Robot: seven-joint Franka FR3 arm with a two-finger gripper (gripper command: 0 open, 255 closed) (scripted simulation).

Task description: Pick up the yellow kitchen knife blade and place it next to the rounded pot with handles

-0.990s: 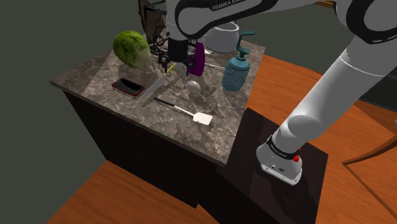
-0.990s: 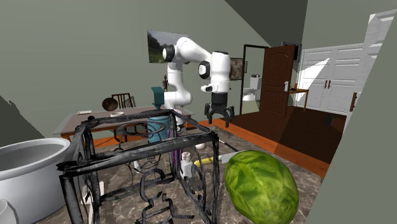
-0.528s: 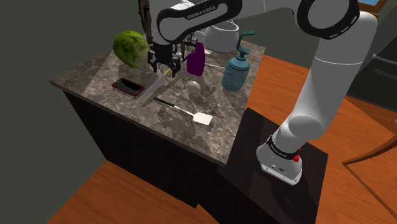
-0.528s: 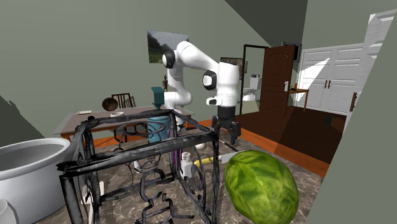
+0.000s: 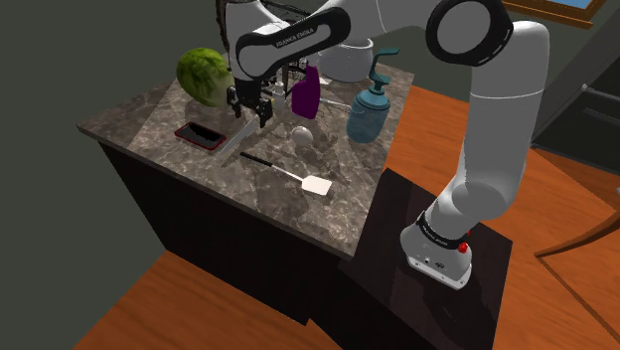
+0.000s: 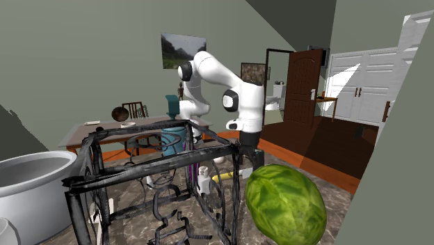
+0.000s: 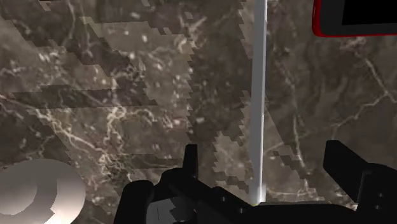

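Gripper [image 7: 267, 168] spread wide, straddling knife blade [image 7: 258, 114] w/o contact, away from counter [image 7: 95, 95] edges. Risk: blade's thin & flat, so closing jaws may skid off or shove it toward phone [image 7: 356, 19].

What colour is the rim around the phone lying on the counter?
Red, framing the black phone; the wrist view shows it best.

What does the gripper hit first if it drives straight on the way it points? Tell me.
Most likely the pale grey blade of the kitchen knife, lying on the marble countertop and running between the open jaws of the gripper; the countertop sits just beneath it. How much gap is left is unclear.
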